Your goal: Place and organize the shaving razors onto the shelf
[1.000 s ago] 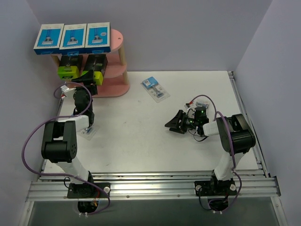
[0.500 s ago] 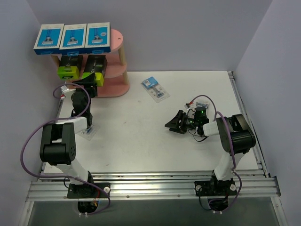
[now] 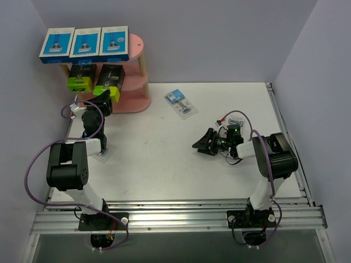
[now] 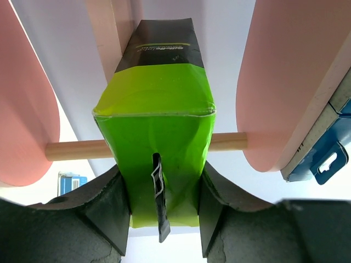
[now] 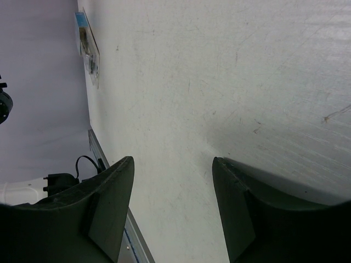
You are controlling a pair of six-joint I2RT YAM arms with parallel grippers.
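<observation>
Mostly sorted, by the looks of it. Three blue-and-white boxes [image 3: 85,44] are lined up on the top board of the shelf [image 3: 136,46], over at 10 o'clock on the table [image 3: 164,164], and two black boxes are parked on the middle board. The right-hand black box [image 3: 109,76] is being handled. Its lime end is pinched between the left fingers [image 3: 102,100], with both sides touched in the wrist view, so it's probably being straightened up.

Still left to do: one blister pack [image 3: 181,102] lying toward 12 o'clock, and a second blister pack [image 3: 103,153] at 9 o'clock beside the left arm [image 3: 68,164]. The right fingers [image 3: 204,143] are held apart with nothing between them, low over the table at 3 o'clock.

Compared with a second ago, the left fingers were spread wide and are now closed in. That box's lime end has been swung a touch toward 9 o'clock, nearer the other black box [image 3: 80,79]. Nothing has changed on the right.
</observation>
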